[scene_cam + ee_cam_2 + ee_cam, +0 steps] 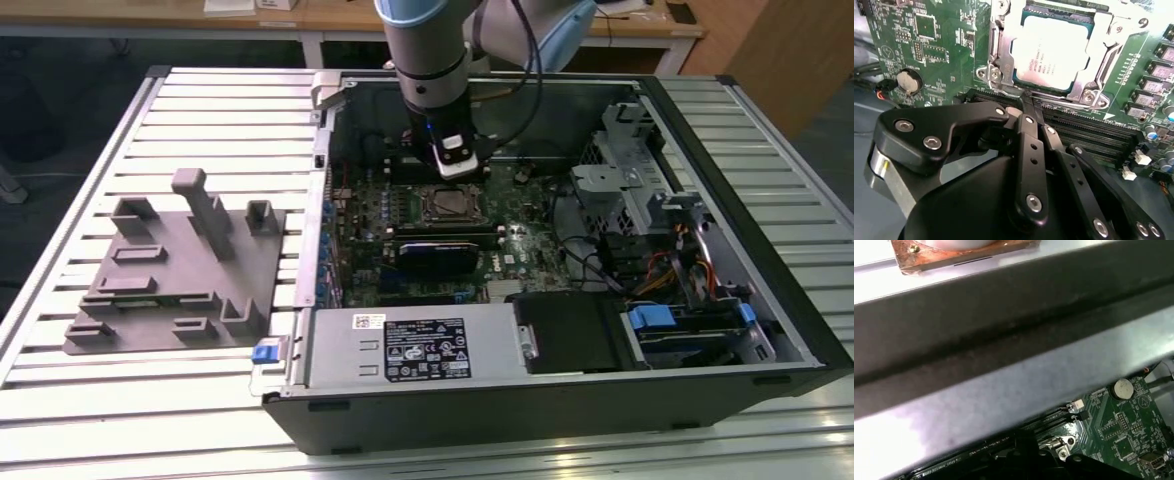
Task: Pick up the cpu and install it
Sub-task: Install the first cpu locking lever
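1. The open computer case (561, 400) lies on its side on the slatted desk (214, 110), with the green motherboard (521, 225) facing up inside it; the case walls rise on every side of the board, so the room above the socket is a walled well.
2. The cpu (1051, 52) sits flat in its socket (447, 203) near the middle of the motherboard, its pale metal top showing through the metal frame (1104, 65) that lies around its edges; in the exterior view the socket is just in front of the arm's tip.
3. Beside the socket run long black memory slots (1089, 132), parallel to the nearer edge of the frame; a round coin battery (908, 81) sits on the board well apart from the socket, and it also appears in the first wrist view (1124, 388).
4. The gripper (1030, 100) hangs just above the board at the edge of the socket frame, its two black fingers (1026, 135) pressed together with no gap between the tips; nothing is held between them, and the cpu lies apart from the tips.
5. The arm (434, 60) comes down from above the case's far wall; a gray plastic tray (167, 270) rests on the desk outside the case, on the exterior view's left, well apart from the socket.
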`<move>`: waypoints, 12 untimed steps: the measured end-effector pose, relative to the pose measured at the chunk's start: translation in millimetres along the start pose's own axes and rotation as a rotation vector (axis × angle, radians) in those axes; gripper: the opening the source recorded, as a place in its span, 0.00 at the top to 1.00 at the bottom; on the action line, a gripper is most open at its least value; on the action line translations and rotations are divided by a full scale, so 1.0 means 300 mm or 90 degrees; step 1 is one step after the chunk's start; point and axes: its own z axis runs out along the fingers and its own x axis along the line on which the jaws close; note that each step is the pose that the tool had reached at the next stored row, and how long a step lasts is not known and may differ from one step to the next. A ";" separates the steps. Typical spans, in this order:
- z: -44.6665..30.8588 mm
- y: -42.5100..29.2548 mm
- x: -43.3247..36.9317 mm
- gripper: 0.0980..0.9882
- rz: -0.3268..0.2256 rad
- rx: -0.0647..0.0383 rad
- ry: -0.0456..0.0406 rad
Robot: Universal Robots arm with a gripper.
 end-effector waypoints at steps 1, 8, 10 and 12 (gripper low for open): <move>0.001 0.000 0.000 0.99 0.002 0.001 -0.0004; 0.005 0.002 -0.009 0.99 0.004 0.000 -0.0003; 0.006 0.004 -0.012 0.99 0.004 -0.003 0.0009; 0.006 0.004 -0.012 0.99 0.005 -0.004 0.0012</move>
